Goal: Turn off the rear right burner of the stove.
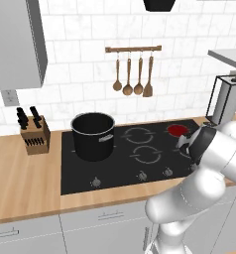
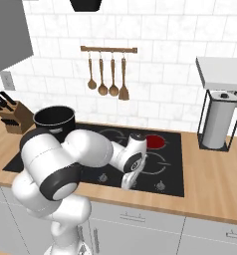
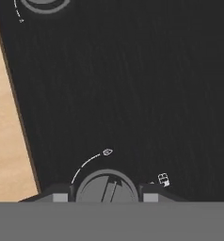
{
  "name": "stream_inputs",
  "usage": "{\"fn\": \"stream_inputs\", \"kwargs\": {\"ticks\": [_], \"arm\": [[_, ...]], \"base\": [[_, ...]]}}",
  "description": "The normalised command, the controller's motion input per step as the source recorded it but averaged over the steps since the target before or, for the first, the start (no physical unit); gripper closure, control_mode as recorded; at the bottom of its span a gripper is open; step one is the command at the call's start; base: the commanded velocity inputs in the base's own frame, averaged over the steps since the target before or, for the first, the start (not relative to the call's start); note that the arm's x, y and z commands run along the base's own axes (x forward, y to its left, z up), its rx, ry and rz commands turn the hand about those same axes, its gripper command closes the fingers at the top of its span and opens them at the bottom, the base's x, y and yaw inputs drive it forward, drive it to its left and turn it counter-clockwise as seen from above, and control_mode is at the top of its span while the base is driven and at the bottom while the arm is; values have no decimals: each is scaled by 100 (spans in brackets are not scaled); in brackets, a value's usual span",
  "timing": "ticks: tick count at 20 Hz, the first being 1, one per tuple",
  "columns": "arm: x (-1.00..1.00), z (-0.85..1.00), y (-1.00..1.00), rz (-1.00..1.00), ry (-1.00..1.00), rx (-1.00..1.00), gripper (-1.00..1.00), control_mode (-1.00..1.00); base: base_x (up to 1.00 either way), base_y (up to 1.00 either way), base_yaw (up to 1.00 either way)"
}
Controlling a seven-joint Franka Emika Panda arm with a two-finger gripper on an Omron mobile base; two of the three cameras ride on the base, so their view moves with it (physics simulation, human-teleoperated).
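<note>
Knob point(image 3: 106, 188) between end effector point(image 3: 106, 196) fingers.

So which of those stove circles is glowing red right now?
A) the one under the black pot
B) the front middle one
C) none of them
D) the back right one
D: the rear right burner has a red centre on the stove, while the other visible rings stay dark grey.
</note>
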Motion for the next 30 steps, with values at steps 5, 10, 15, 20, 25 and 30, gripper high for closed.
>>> {"fn": "stream_inputs", "kwargs": {"ticks": [5,10,15,20,25,30], "arm": [[-3,-12,0,-33,0,1,100,-100],[-3,-12,0,-33,0,1,100,-100],[-2,-9,0,-32,0,1,100,-100],[-3,-4,0,-28,0,1,100,-100],[-5,0,0,-28,0,2,100,-100],[-6,0,1,-29,0,2,100,-100]], "base": [[0,0,0],[0,0,0],[0,0,0],[0,0,0],[0,0,0],[0,0,0]]}}
